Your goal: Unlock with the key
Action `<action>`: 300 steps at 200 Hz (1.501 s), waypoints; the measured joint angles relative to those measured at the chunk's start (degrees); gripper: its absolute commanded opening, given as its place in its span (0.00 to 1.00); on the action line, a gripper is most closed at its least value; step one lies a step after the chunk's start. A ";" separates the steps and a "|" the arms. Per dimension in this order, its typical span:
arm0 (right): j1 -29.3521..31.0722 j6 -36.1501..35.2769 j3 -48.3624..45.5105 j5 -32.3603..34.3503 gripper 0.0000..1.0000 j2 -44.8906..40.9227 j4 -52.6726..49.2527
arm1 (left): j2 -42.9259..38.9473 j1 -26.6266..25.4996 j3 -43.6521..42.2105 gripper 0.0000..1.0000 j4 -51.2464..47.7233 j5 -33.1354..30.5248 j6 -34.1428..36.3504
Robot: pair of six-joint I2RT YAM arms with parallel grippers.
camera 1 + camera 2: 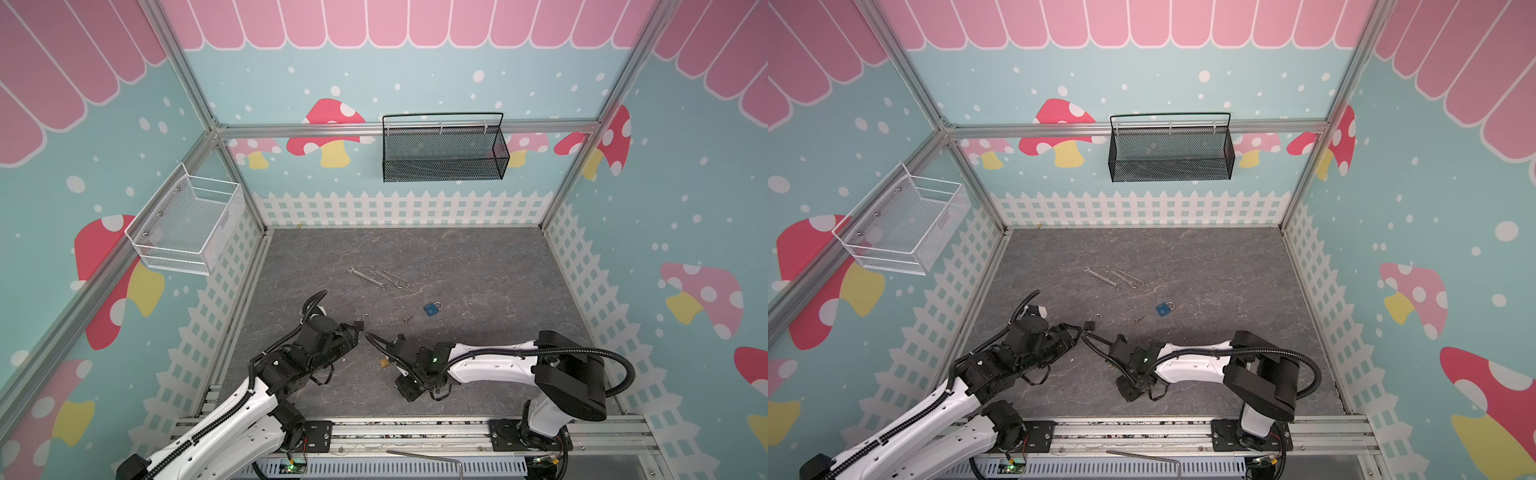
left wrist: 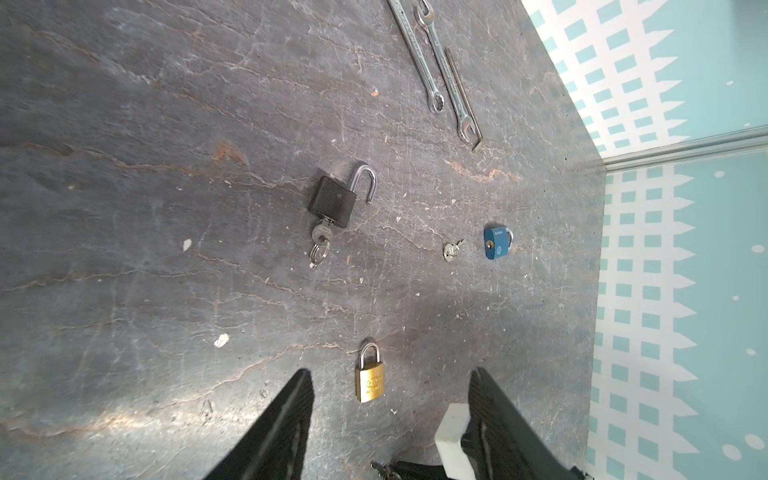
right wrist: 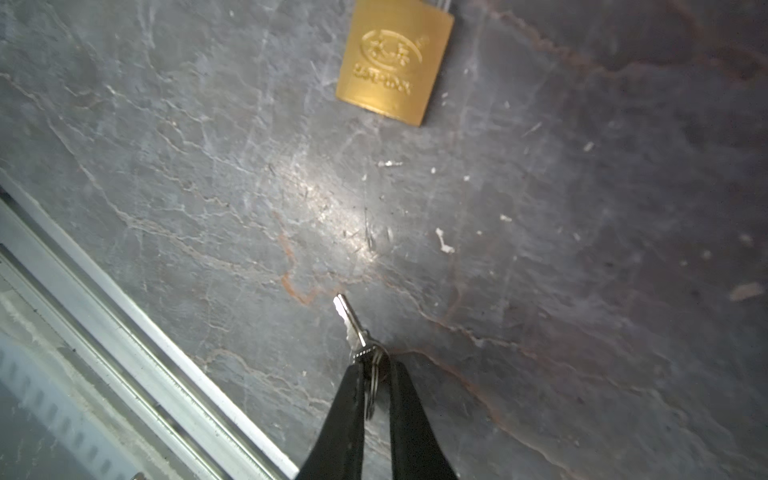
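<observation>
Now the key (image 3: 351, 322) sits clamped at its ring end in the right fingers (image 3: 340, 415), blade aimed slightly off the gold padlock (image 3: 395, 62) lying apart ahead on the counter (image 3: 582, 249); left fingers (image 2: 282, 428) stand spread, empty, nearby.

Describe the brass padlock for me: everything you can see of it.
The brass padlock is a small gold-coloured metal block with an embossed oval logo and lettering on its upturned face, and a silver shackle seated shut. It lies flat on the grey table. No key sticks out of it, and nothing touches it.
</observation>
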 measured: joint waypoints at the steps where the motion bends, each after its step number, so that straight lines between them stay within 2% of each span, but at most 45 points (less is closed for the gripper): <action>1: 0.00 -0.04 0.00 0.02 0.12 0.00 0.02 | 0.00 0.00 0.00 0.60 0.02 0.00 -0.02; 47: 0.00 0.11 0.02 0.26 0.00 -0.04 0.74 | -0.02 0.00 -0.17 0.60 0.04 -0.02 -0.17; 84: -0.07 0.17 -0.07 1.14 0.00 -0.92 1.05 | -0.02 0.00 -0.17 0.60 0.15 0.07 -0.85; 119: -0.98 0.24 -1.25 1.22 0.00 -6.43 2.99 | -0.07 -0.39 -0.11 0.60 1.20 0.79 -2.38; 149: -3.82 0.48 -1.77 0.57 0.00 -13.09 4.76 | -0.04 -3.72 0.48 0.59 3.58 1.38 -3.13; 183: -8.74 0.61 -1.75 -2.27 0.00 -18.12 6.71 | 0.68 -10.05 0.79 0.57 11.58 1.14 -1.95; 230: -12.81 0.66 -1.73 -5.79 0.00 -21.49 7.39 | 5.60 -14.32 0.39 0.49 23.78 1.86 1.90; 258: -13.94 0.68 -1.46 -7.43 0.00 -22.82 7.74 | 9.20 -14.95 0.20 0.44 27.63 2.75 3.65; 282: -14.58 0.72 -1.09 -8.33 0.00 -23.26 7.76 | 11.23 -15.04 0.00 0.33 29.70 3.02 4.39; 300: -14.75 0.83 -0.68 -8.66 0.00 -23.26 7.82 | 12.15 -15.06 -0.61 0.32 32.20 3.32 4.81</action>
